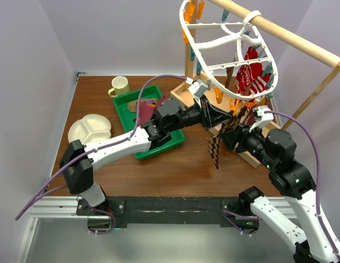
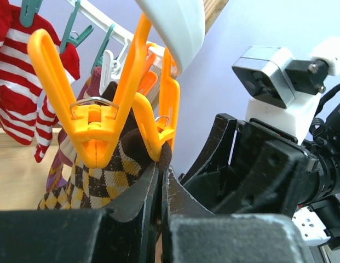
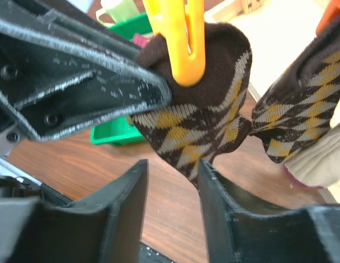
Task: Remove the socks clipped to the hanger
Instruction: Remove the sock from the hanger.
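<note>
The white hanger (image 1: 224, 41) hangs from a wooden rail, with socks on its orange and teal clips. A red striped sock (image 1: 252, 76) hangs at the far side. My left gripper (image 2: 160, 171) is shut on the dark edge of a brown argyle sock (image 2: 98, 181), just below an orange clip (image 2: 159, 123) that still pinches it. In the right wrist view the same sock (image 3: 197, 126) dangles from its orange clip (image 3: 183, 44). My right gripper (image 3: 172, 172) is open right under it, the sock's lower tip touching its right finger. A second argyle sock (image 3: 301, 115) hangs to the right.
A green tray (image 1: 123, 107) holding a maroon sock (image 1: 143, 109) sits left of centre. A mug (image 1: 120, 86) and a white divided plate (image 1: 90, 130) lie further left. The wooden stand base (image 1: 180, 96) and the wooden rail (image 1: 290, 35) are behind the grippers.
</note>
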### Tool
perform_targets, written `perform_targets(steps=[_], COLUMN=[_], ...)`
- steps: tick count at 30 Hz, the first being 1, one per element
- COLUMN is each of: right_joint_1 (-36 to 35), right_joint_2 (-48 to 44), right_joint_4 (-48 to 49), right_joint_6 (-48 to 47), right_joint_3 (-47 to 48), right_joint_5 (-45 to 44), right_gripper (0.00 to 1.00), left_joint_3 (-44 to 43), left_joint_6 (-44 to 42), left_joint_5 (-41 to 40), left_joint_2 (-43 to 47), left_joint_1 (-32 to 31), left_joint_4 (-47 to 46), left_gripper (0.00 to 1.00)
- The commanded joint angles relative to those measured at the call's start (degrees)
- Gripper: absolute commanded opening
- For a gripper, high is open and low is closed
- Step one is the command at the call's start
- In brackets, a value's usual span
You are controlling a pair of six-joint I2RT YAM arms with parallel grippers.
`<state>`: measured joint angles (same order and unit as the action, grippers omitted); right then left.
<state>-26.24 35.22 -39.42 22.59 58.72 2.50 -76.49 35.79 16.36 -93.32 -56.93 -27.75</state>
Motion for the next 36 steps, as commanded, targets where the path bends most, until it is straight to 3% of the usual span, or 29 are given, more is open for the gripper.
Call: perform_targets(steps=[1, 11, 20, 27, 36], right_joint_1=[-0.1, -0.1, 0.0, 0.4, 1.4], right_joint_2=[-3.3, -7.9, -3.9, 0.1, 5.1], right_joint_4=[6.7, 20.5, 37.2, 44.8, 52.5], right_joint_6=[-1.6, 0.3, -1.1, -4.5, -5.0], right_joint_3=[-4.6, -13.4, -18.7, -20.0, -21.4], right_joint_5=[1.0, -4.2, -0.2, -0.1, 10.3], right_gripper=[0.52, 0.64, 0.77, 0.89, 0.88], left_joint_3=[-3.5, -3.5, -4.5, -5.9, -6.5], left_joint_6=[-0.2, 3.9, 7.0, 7.2, 8.2], left_joint_5=[3.4, 11.9, 18.4, 20.6, 22.4], left_joint_2=[3.1, 5.0, 5.1, 5.3, 5.5], left_joint_1=[1.5, 6.5, 9.9, 10.4, 11.8], left_joint_4=[0.7, 1.0, 0.3, 1.8, 2.0], left_gripper=[0.02, 0.01, 0.01, 0.01, 0.01])
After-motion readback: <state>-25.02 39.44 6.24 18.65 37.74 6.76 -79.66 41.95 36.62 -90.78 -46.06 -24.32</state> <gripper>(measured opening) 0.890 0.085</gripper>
